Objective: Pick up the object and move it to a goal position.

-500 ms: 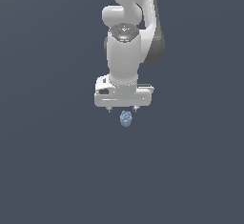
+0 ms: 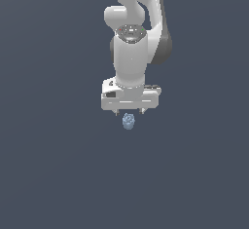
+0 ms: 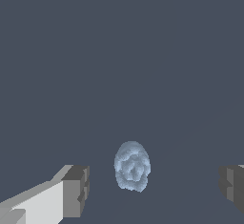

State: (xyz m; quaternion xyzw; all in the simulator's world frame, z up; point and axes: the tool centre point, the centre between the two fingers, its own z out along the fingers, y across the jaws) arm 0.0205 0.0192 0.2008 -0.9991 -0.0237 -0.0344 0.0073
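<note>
The object is a small pale blue lump, egg-shaped, with a bumpy, swirled surface that looks faintly translucent. In the wrist view it sits between the gripper's two fingers, which stand wide apart without touching it. In the exterior view it lies just below the white gripper.

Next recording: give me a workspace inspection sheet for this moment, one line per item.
Surface: plain dark grey-blue, unmarked.
Job's things: pale blue lump on the surface, between the fingers but touched by neither; no goal marker seen.
Clutter: nothing seen.
Grippers: gripper open, fingers wide apart either side of the lump; in the exterior view it hangs right above the lump.
Cables: nothing seen.
Surroundings: nothing seen beyond the white arm.
</note>
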